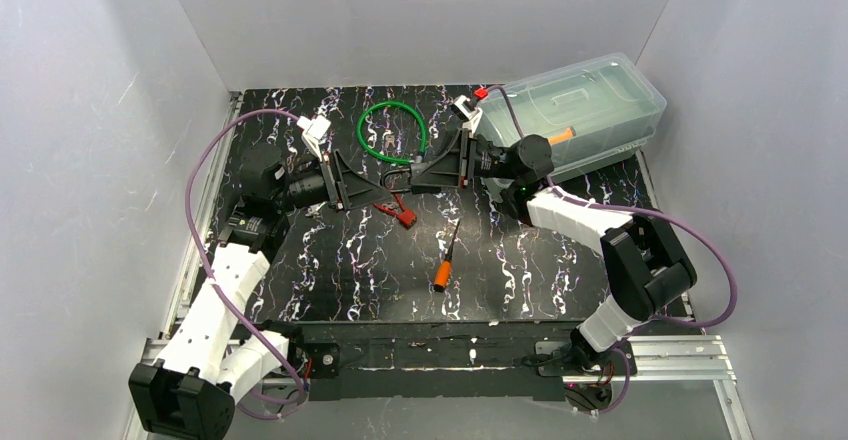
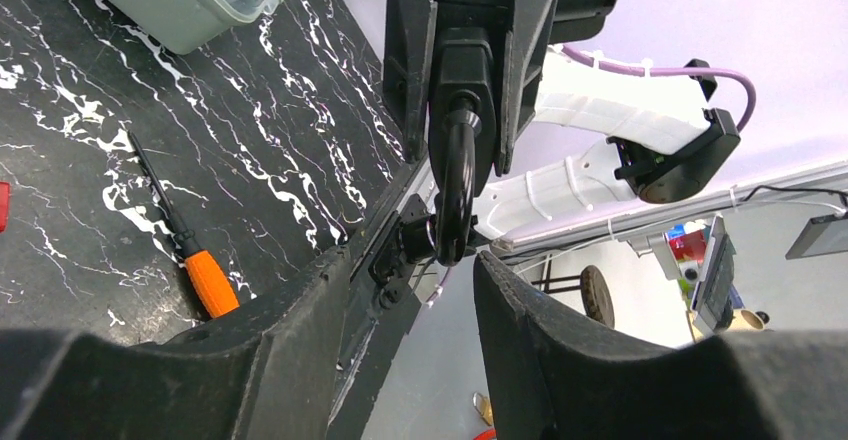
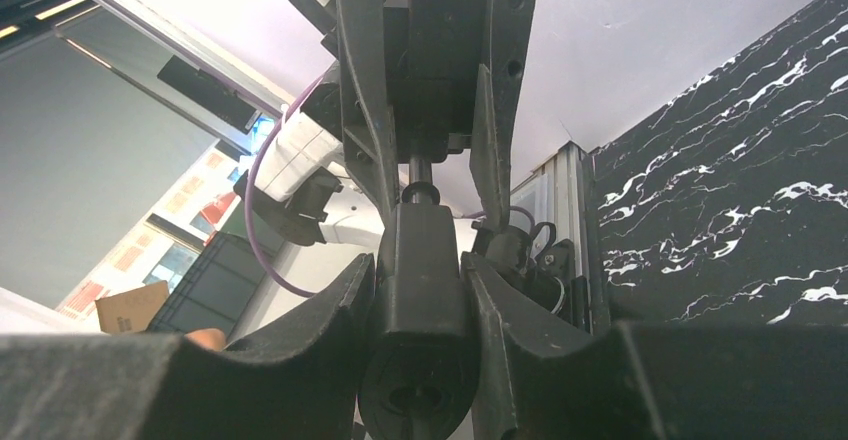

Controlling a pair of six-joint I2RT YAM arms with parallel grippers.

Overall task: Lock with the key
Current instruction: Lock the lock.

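My right gripper [image 1: 422, 172] is shut on the body of a black padlock [image 3: 420, 300], with its keyhole end [image 3: 415, 395] facing the right wrist camera. The padlock's black shackle [image 2: 455, 195] points at my left gripper [image 1: 372, 192]. My left gripper's fingers [image 2: 300, 340] stand apart, either side of the shackle's tip, and hold nothing. The padlock also shows in the top view [image 1: 398, 175]. A key with red tags [image 1: 400, 212] lies on the table just under the left fingertips.
A green cable loop [image 1: 393, 130] lies behind the grippers. An orange-handled screwdriver [image 1: 445, 260] lies in front of them and also shows in the left wrist view [image 2: 205, 280]. A clear lidded bin [image 1: 580, 105] stands at the back right.
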